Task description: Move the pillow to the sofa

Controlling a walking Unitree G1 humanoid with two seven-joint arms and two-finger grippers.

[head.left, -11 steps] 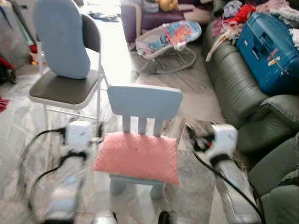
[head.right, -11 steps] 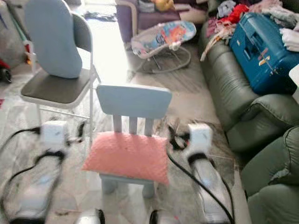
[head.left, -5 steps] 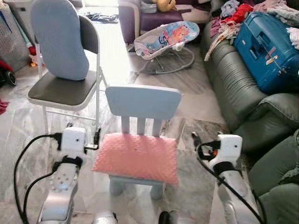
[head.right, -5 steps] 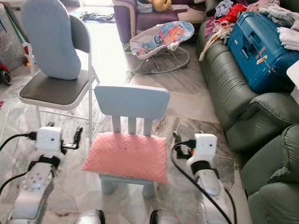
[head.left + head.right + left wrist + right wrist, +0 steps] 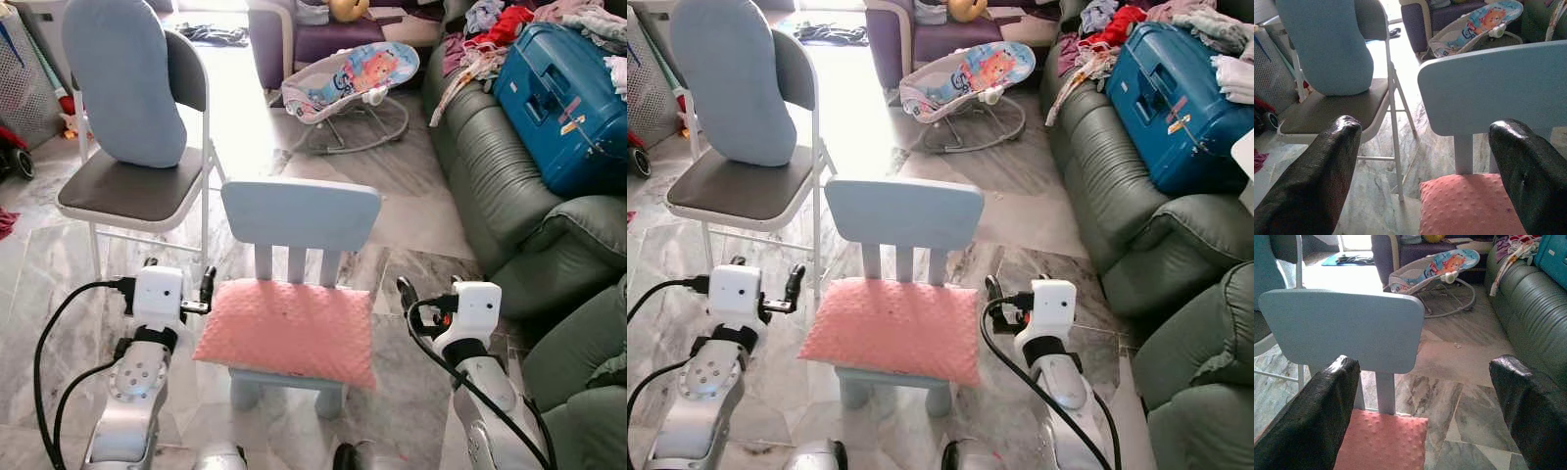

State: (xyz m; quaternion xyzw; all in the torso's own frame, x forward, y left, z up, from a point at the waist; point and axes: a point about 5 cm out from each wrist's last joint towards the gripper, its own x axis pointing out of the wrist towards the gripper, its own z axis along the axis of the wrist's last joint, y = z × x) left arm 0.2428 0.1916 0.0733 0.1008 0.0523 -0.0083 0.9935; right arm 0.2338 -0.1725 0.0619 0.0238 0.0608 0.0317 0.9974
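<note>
— Where's the pillow?
— I see the pink pillow [image 5: 287, 331] lying on the small blue chair [image 5: 300, 217], sofa [image 5: 509, 196] to the right.
— Grippers?
— My left gripper [image 5: 179, 281] and right gripper [image 5: 428, 299] flank it, both spread wide, holding nothing.

Floor [image 5: 411, 211]: grey marble tiles, bearing both chairs and a baby bouncer [image 5: 355, 83].
Small chair [image 5: 300, 217]: pale blue, pink pillow [image 5: 289, 331] lying flat on its seat.
Folding chair [image 5: 137, 191]: dark seat, blue cushion [image 5: 122, 83] upright against its back.
Sofa [image 5: 509, 186]: green, carrying a blue suitcase [image 5: 568, 93] and clothes.
</note>
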